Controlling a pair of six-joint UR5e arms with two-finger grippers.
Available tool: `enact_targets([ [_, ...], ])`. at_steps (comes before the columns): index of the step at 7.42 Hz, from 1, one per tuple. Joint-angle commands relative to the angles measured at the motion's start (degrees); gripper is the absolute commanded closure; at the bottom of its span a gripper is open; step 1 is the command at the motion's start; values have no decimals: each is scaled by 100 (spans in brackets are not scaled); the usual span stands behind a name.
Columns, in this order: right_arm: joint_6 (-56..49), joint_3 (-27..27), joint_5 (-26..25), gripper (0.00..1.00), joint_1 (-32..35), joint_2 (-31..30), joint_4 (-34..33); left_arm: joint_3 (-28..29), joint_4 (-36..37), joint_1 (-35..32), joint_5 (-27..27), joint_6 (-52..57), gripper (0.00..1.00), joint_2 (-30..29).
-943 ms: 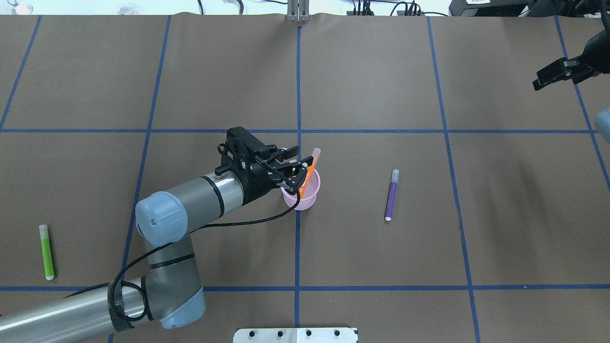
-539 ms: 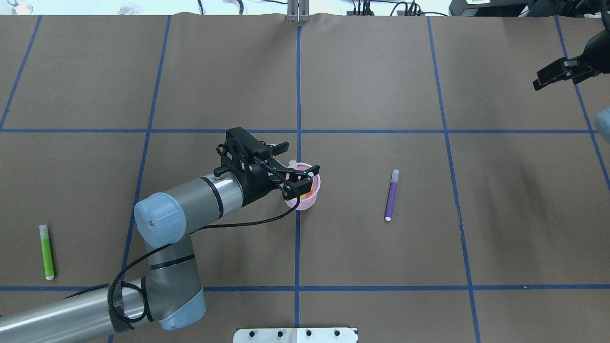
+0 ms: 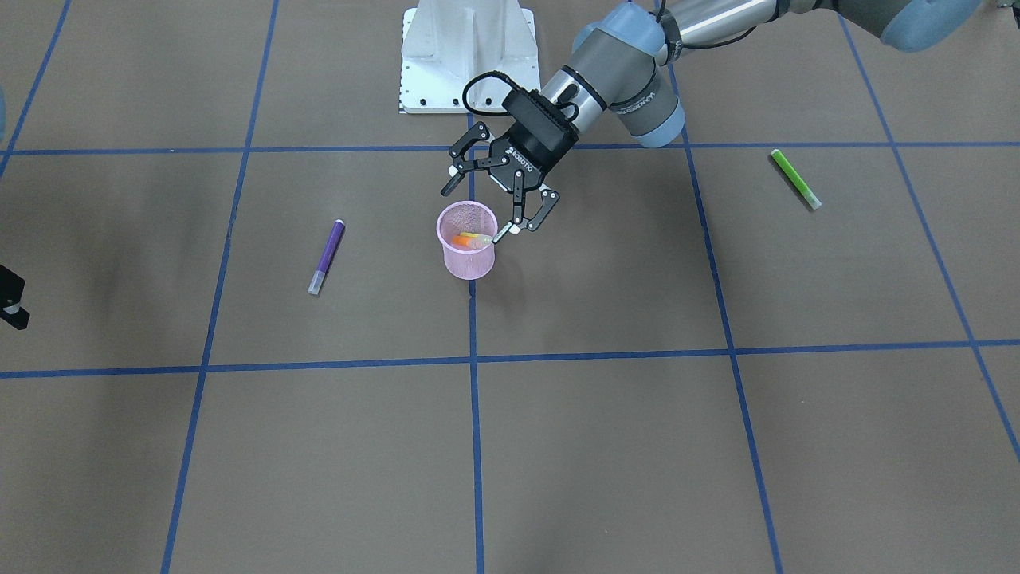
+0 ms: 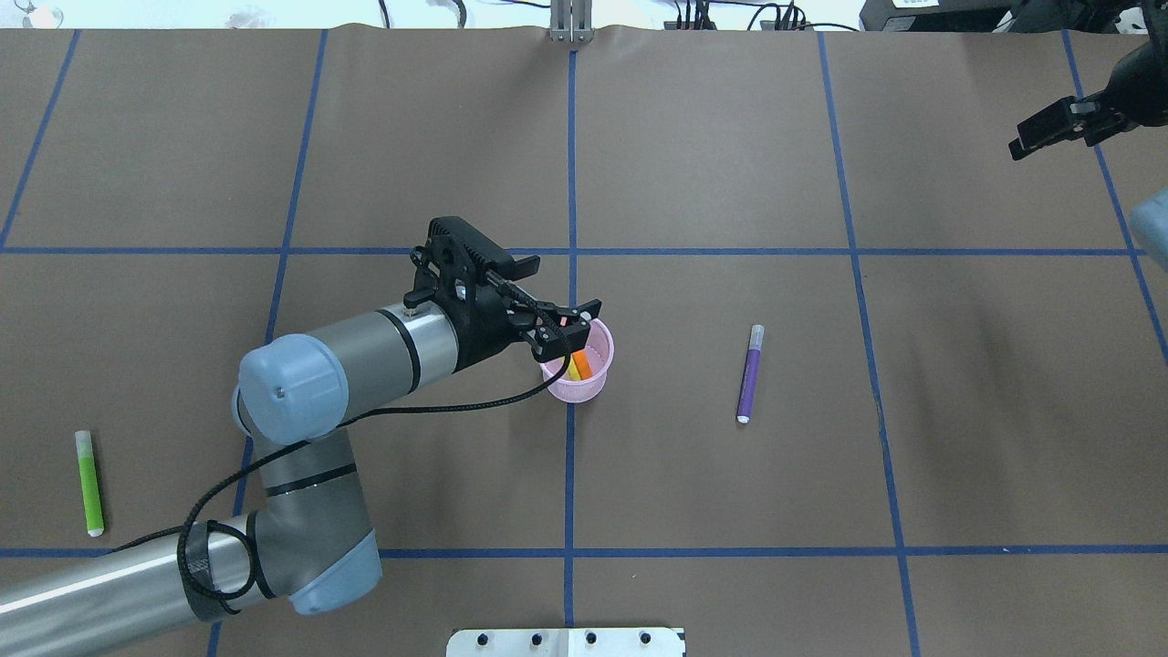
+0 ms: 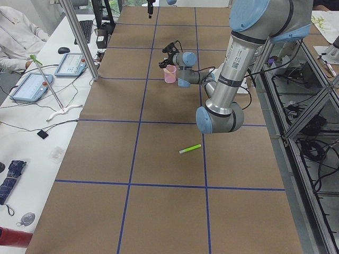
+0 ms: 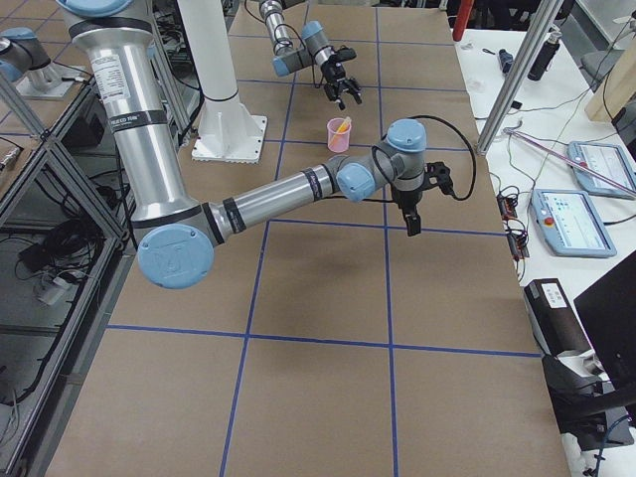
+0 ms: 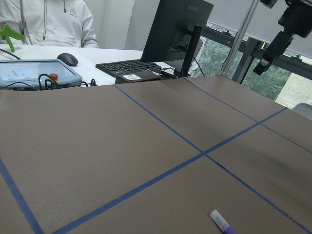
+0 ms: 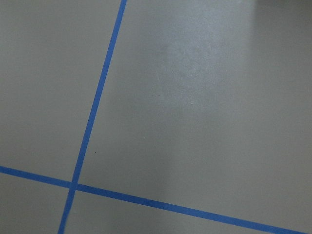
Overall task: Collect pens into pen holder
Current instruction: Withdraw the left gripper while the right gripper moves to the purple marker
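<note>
A brown paper-covered desk (image 4: 730, 137) ruled in blue tape carries the scene, with the grey-and-blue left arm (image 4: 365, 347) reaching to its centre. The left hand (image 3: 482, 211) hovers at the rim of the small pink wire-mesh cylindrical pen holder (image 3: 467, 259), fingers spread apart and gripping nothing. The right hand (image 4: 1036, 139) hangs at the far edge on its own side, well apart from everything; its fingers are apart. Inside the holder lean a slim orange pen (image 4: 585, 365) and a slim yellow pen (image 4: 574, 369). A purple pen with a pale cap (image 4: 748, 374) lies flat on the desk to the holder's right, and a green pen with a pale cap (image 4: 88, 484) lies far out on the left. The drop-off looks complete, half the job done. The next move calls for lifting clear of the light holder without nudging it, then setting fingers across one of the loose pens
</note>
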Motion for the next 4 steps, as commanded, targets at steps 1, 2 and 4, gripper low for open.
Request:
enact_targets([
  [1, 91, 106, 24, 0, -37, 66, -1, -653, 2205, -722, -1071, 12, 0, 61],
  [2, 910, 306, 15, 0, -289, 66, 17, -926, 3225, -1161, -1826, 169, 0, 61],
  [4, 2466, 737, -230, 0, -974, 128, 140, -1532, 5333, -2075, -3024, 739, 1, 61],
])
